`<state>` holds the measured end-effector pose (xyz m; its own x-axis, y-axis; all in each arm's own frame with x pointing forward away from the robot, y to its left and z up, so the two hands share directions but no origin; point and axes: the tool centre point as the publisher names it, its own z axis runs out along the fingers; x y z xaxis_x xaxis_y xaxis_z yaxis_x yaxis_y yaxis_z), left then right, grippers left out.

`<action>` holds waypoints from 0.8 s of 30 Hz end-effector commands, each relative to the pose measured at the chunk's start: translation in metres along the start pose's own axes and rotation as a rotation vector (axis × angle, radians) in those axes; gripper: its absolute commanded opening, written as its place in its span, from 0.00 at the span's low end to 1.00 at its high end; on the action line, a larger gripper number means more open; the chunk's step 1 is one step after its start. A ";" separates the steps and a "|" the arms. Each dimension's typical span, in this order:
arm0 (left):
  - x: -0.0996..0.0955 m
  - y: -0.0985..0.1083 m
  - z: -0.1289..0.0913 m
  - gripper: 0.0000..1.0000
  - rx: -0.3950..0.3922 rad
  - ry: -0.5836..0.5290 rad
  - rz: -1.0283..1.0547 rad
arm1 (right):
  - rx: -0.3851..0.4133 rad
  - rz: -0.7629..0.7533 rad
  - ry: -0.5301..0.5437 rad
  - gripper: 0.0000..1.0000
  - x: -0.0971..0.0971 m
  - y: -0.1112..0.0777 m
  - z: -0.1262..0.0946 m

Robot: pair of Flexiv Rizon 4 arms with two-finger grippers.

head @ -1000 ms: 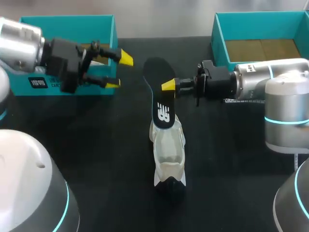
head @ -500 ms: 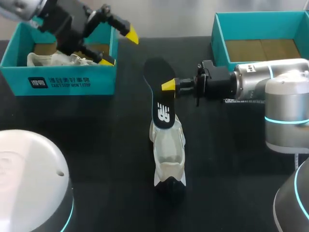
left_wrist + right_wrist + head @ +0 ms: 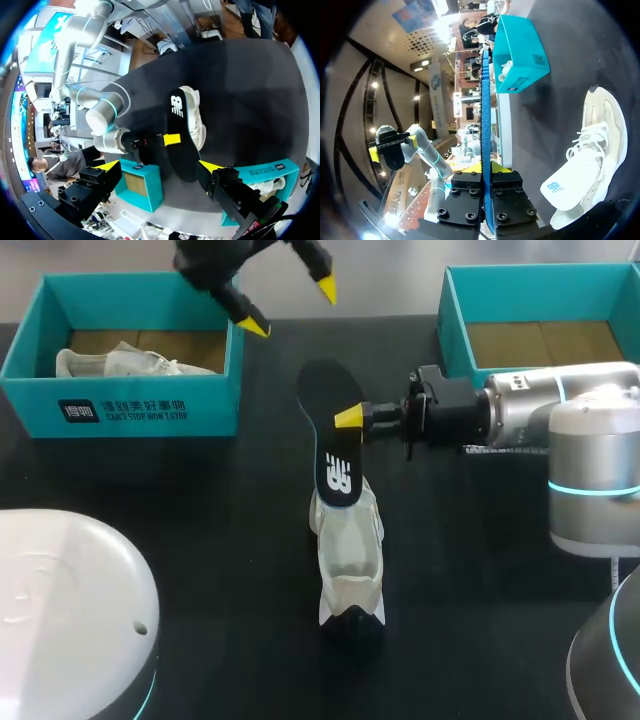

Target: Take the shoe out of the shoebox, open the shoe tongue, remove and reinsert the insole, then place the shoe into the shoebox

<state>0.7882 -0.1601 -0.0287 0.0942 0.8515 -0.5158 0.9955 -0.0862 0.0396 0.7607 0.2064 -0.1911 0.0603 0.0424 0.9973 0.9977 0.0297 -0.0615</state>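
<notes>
A white shoe [image 3: 350,555] lies on the black table at the middle. My right gripper [image 3: 349,418] is shut on the edge of the black insole [image 3: 330,400], held up about flat. The insole's logo end hangs over the shoe's far end; whether it touches I cannot tell. In the right wrist view the insole [image 3: 485,90] is seen edge-on between the fingers [image 3: 492,167], with the shoe [image 3: 587,150] off to one side. My left gripper [image 3: 288,308] is open and empty, high over the table's far edge. From the left wrist view, its gripper [image 3: 159,165] looks down on the insole [image 3: 181,145] and shoe [image 3: 196,117].
A teal shoebox [image 3: 120,410] at the back left holds a second pale shoe [image 3: 115,362]. Another teal shoebox [image 3: 455,315] stands at the back right, behind my right arm. Dark table stretches around the shoe.
My left arm has risen and swung from in front of the left shoebox to the table's far edge, gripper still open. The right gripper, insole and shoe have not moved.
</notes>
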 end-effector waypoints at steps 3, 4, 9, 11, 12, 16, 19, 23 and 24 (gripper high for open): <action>-0.018 0.013 0.018 1.00 0.033 0.481 0.017 | 0.000 0.001 -0.004 0.00 0.000 0.000 0.001; -0.018 0.013 0.019 1.00 0.029 0.494 0.015 | 0.000 0.001 -0.004 0.00 0.000 0.000 0.001; -0.020 0.009 0.020 1.00 -0.001 0.510 -0.033 | 0.000 0.001 -0.004 0.00 0.000 0.000 0.001; -0.022 0.006 0.017 1.00 -0.028 0.498 -0.061 | 0.000 0.001 -0.004 0.00 0.000 0.000 0.001; -0.022 0.005 0.015 1.00 -0.040 0.487 -0.075 | 0.000 0.001 -0.004 0.00 0.000 0.000 0.001; -0.020 0.006 0.006 1.00 -0.066 0.397 -0.132 | 0.000 0.001 -0.004 0.00 0.000 0.000 0.001; -0.010 0.003 0.003 1.00 -0.040 0.292 -0.174 | 0.000 0.001 -0.004 0.00 0.000 0.000 0.001; 0.009 0.000 0.003 1.00 -0.009 0.099 -0.237 | 0.000 0.001 -0.004 0.00 0.000 0.000 0.001; 0.014 -0.001 0.005 1.00 0.000 0.057 -0.250 | 0.000 0.001 -0.004 0.00 0.000 0.000 0.001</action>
<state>0.7866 -0.1701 -0.0272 -0.1265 0.9763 -0.1756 0.9919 0.1227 -0.0324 0.7607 0.2062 -0.1909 0.0605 0.0443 0.9972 0.9976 0.0305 -0.0619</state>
